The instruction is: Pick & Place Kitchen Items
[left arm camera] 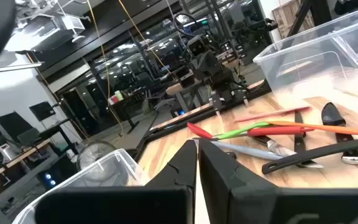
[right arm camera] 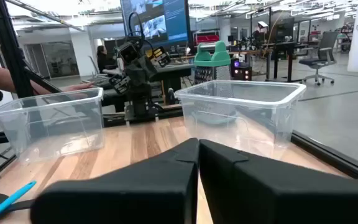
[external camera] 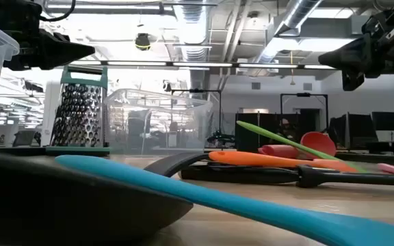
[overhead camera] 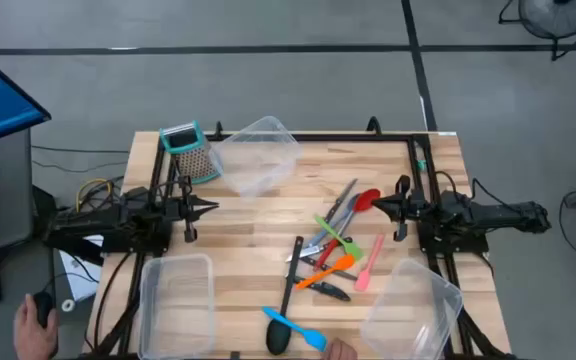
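The kitchen items lie in a loose heap [overhead camera: 330,250] on the wooden table, right of centre. In it are a red spoon [overhead camera: 366,200], a green spatula [overhead camera: 336,235], an orange spatula [overhead camera: 326,272], a pink spatula [overhead camera: 368,262], grey utensils and black-handled knives [overhead camera: 330,292]. A black ladle [overhead camera: 285,300] and a blue spatula [overhead camera: 303,335] lie nearer the near edge. My left gripper [overhead camera: 213,208] hovers shut at the left of the table, pointing at the heap. My right gripper [overhead camera: 374,206] hovers shut beside the red spoon, pointing left. Both are above the table in the low view.
Three clear plastic tubs stand on the table: one at the far side [overhead camera: 258,155], one near left [overhead camera: 176,300], one near right [overhead camera: 413,310]. A metal box grater with a teal top [overhead camera: 190,150] stands far left. A person's hand [overhead camera: 340,350] shows at the near edge.
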